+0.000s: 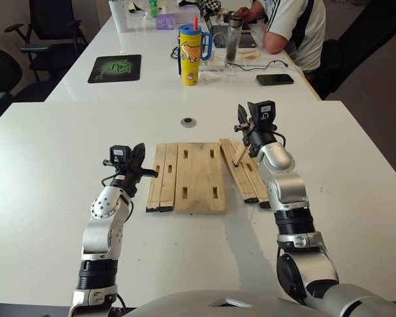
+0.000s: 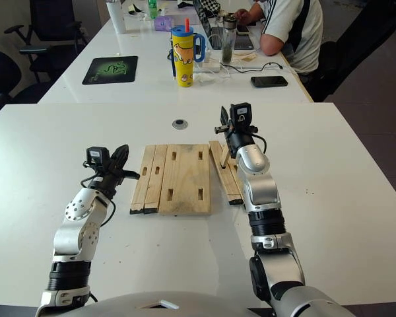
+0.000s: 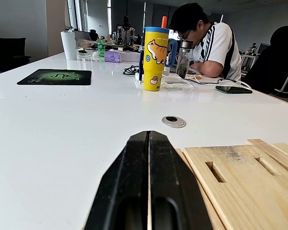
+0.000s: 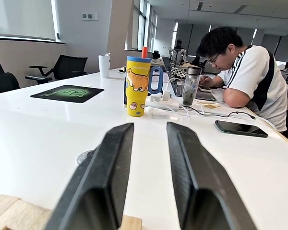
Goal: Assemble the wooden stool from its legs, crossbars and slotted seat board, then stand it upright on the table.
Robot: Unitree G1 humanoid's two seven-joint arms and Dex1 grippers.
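The slotted seat board (image 1: 199, 177) lies flat in the middle of the white table (image 1: 59, 152). Two narrow wooden slats (image 1: 160, 177) lie against its left edge, and more wooden bars (image 1: 249, 177) lie along its right edge. My left gripper (image 1: 142, 162) is shut and empty, just left of the slats, low over the table; its fingertips (image 3: 148, 136) point across the slats' far corner. My right gripper (image 1: 241, 119) is raised above the far end of the right-hand bars, part open and empty, by a short wooden bar (image 1: 240, 153) that slants down to them.
A round cable grommet (image 1: 187, 121) sits in the table beyond the board. On the far table stand a yellow tumbler (image 1: 191, 56), a black mouse pad (image 1: 115, 68) and a phone (image 1: 274, 79), with a person seated behind. Bare table lies to both sides.
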